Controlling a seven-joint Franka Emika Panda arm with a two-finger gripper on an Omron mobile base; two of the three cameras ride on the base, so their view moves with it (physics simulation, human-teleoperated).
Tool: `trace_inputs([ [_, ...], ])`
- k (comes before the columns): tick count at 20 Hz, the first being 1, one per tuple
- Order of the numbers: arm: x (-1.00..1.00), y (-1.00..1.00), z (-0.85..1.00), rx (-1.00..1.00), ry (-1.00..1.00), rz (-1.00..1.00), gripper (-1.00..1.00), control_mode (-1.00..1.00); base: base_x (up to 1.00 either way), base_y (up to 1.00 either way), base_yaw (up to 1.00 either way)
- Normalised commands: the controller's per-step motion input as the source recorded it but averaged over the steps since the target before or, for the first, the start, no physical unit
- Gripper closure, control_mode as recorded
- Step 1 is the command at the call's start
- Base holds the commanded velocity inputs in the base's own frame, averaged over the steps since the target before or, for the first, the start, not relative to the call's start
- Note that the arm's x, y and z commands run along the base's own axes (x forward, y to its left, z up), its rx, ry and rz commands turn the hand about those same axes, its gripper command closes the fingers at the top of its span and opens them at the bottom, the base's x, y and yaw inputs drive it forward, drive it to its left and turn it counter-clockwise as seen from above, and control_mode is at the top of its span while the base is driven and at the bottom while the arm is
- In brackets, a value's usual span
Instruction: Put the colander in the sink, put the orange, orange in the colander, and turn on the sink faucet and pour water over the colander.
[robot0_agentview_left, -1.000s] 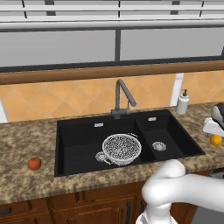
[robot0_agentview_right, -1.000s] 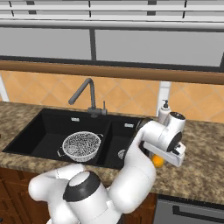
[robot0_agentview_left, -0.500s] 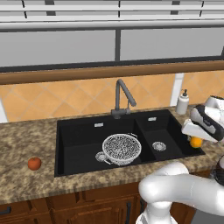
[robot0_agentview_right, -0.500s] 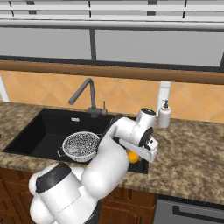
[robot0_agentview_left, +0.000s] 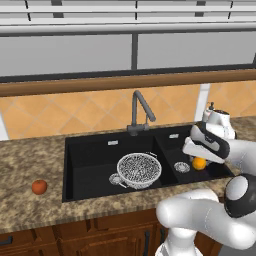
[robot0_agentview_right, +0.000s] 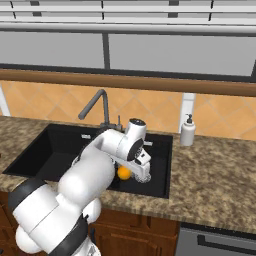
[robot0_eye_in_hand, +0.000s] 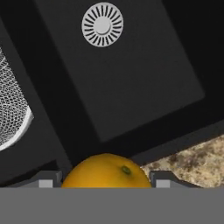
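Yellow orange (robot0_agentview_left: 199, 163) clamped in the hand (robot0_eye_in_hand: 107, 181), hand pointing down over smaller basin of sink (robot0_agentview_left: 90, 155), colander (robot0_agentview_left: 139, 170) alongside.

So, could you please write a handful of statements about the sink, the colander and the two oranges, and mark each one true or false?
1. The colander sits in the larger basin of the sink. True.
2. The gripper holds the yellower orange over the smaller basin. True.
3. Both oranges already lie in the colander. False: the colander holds no fruit; the reddish orange lies on the counter left of the sink.
4. Water runs from the sink faucet. False: no stream shows at the spout.
5. The soap bottle stands on the counter beside the sink. True.
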Motion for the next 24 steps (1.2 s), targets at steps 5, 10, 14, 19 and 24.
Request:
trace_inputs([
  [5,0.26,0.86,0.08,0.00,0.00,0.00,1.00,-1.00,0.00,0.00,0.00],
  [10,0.33,0.79,0.12,0.00,0.00,0.00,1.00,-1.00,0.00,0.00,0.00],
  [14,0.35,0.78,0.01,0.00,0.00,0.00,1.00,-1.00,0.00,0.00,0.00],
  [19,0.17,0.55,-0.04,-0.01,0.03,0.00,1.00,-1.00,0.00,0.00,0.00],
  [24,0.17,0.07,-0.22,0.00,0.00,0.00,1.00,-1.00,0.00,0.00,0.00],
])
